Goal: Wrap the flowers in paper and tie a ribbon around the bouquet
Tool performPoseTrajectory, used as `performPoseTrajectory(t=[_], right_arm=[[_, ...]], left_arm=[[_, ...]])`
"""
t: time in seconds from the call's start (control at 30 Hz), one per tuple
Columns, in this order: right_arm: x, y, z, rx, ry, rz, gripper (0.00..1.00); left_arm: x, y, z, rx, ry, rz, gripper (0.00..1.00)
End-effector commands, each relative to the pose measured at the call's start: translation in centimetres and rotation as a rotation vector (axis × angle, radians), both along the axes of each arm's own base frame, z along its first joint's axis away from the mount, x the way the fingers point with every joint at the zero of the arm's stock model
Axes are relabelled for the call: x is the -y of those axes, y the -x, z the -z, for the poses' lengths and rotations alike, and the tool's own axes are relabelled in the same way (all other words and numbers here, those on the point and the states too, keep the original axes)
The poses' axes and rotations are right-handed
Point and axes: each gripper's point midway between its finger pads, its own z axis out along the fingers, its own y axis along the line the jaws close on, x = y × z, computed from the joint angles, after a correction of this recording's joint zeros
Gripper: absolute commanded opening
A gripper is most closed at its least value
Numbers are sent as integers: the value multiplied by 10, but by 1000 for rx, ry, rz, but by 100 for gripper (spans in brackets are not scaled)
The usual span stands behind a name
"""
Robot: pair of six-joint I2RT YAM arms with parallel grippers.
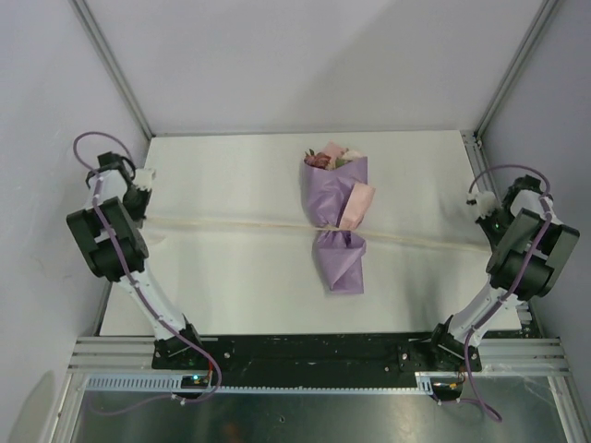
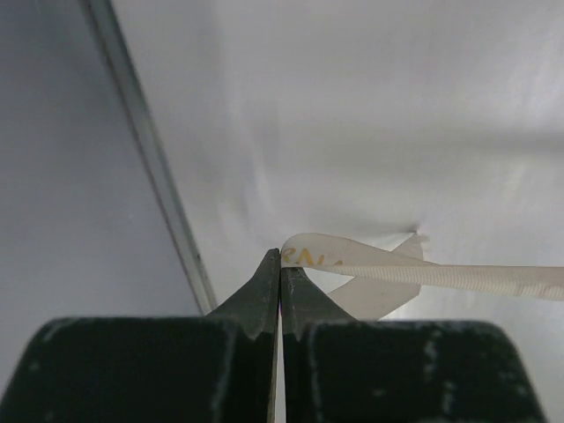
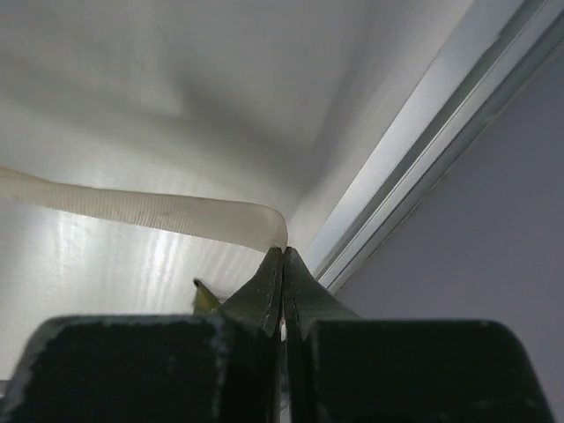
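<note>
Cream ribbon [image 1: 231, 224] is strung in one long line across the white desk [image 1: 231, 295], left to right, and it crosses the bouquet [image 1: 337, 221] right at the pinched waist. The bouquet lies mid-desk, a bit toward the far side, with the rose heads [image 1: 328, 155] pointing away and the lilac paper [image 1: 337, 268] tail pointing near.

Left tool [image 2: 280, 269] is clamped fully shut on the ribbon close to its left end, with a short tail poking out past the tips. Right tool [image 3: 283, 264] is the same deal over by the right frame rail, tips pressed together with the ribbon nipped between them.

From above I can't tell if the ribbon actually goes around the waist or there's a knot in it.

Looks to me like the cinching stage. If I were doing it I'd pull both sides evenly so the bouquet doesn't slide sideways, hold the line level with the waist so it doesn't ride onto the pink flap, and go gently, since both grips are near the ends and could slip off.
</note>
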Motion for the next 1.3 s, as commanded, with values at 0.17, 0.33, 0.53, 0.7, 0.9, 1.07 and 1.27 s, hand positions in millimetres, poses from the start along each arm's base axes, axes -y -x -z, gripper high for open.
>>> performPoseTrajectory(t=[0.17,0.33,0.53,0.7,0.9,1.07,1.27], right_arm=[[72,69,36,-214,156,102,0],[71,74,42,-234,144,112,0],[8,32,25,-122,27,18,0],[-28,9,12,-97,-38,-64,13],[-43,6,-25,-23,-84,-141,68],[-96,-1,-85,175,-214,-317,84],[-208,-18,-96,283,-358,-546,94]], left_arm=[[-96,34,-10,-88,-206,-135,0],[-111,34,-13,-86,-226,-161,0],[-38,21,-17,-43,-141,74,0],[0,16,-16,-32,-107,192,0],[26,18,-47,87,-52,306,66],[71,12,-111,306,-48,502,99],[185,24,-113,376,84,828,100]])
